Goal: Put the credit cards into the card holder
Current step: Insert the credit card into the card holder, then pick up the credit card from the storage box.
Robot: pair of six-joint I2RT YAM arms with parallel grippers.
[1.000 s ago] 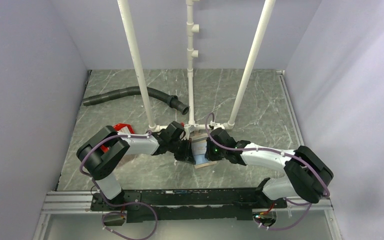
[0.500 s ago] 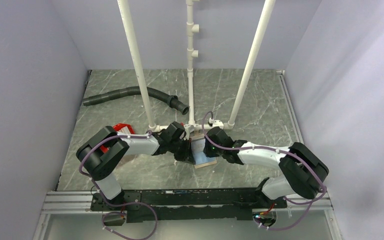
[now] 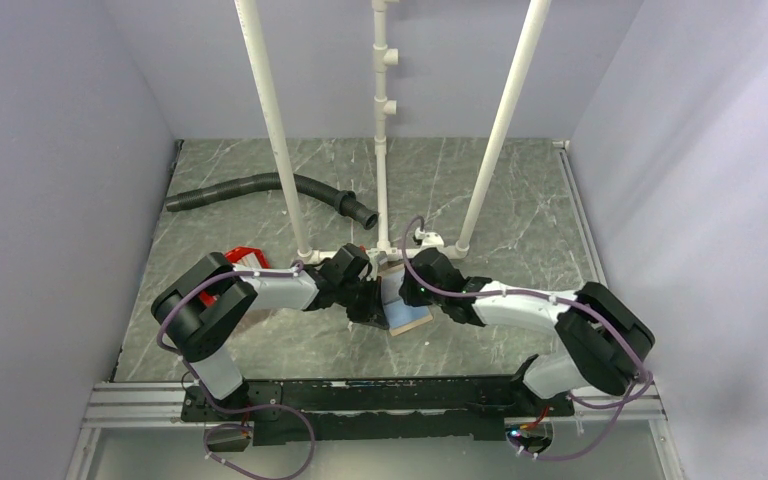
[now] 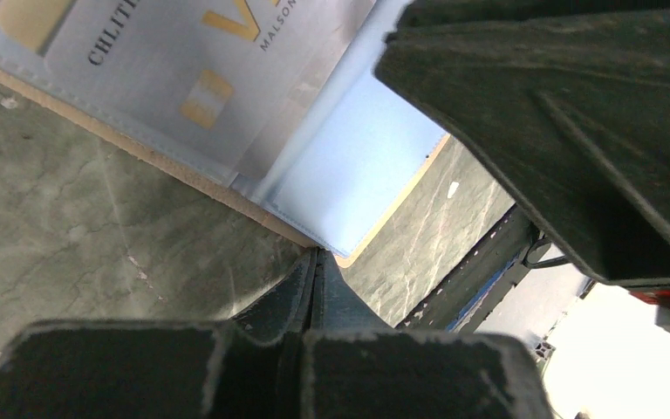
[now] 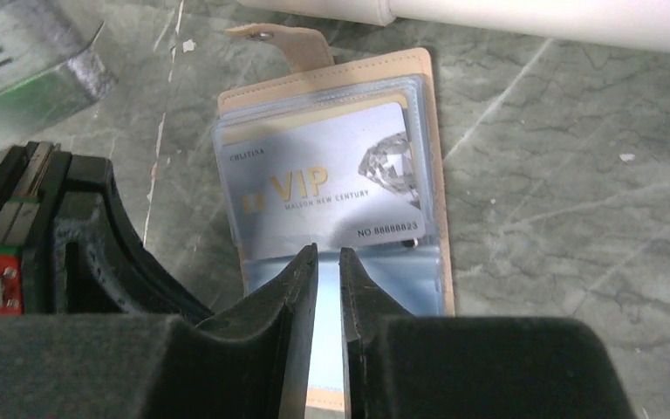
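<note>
The card holder (image 3: 407,314) lies open on the marble table between both grippers. In the right wrist view it (image 5: 430,131) is tan with a snap tab (image 5: 283,39) and clear blue sleeves. A silver "VIP" credit card (image 5: 323,192) sits in its upper sleeve; the card also shows in the left wrist view (image 4: 183,52). My right gripper (image 5: 328,250) hovers over the holder's lower sleeve, its jaws almost together with an empty slit between them. My left gripper (image 4: 316,253) is shut and empty, its tip at the holder's (image 4: 349,166) near-left edge. The edge of a gold card shows behind the VIP card.
A white pipe frame (image 3: 380,150) stands just behind the holder, its base pipe (image 5: 532,17) close to the tab. A red bin (image 3: 242,258) sits behind the left arm. A black hose (image 3: 260,188) lies at the back left.
My right gripper has moved left and a little farther back over the holder. The holder's near end has swung slightly. The left arm has stayed put.
</note>
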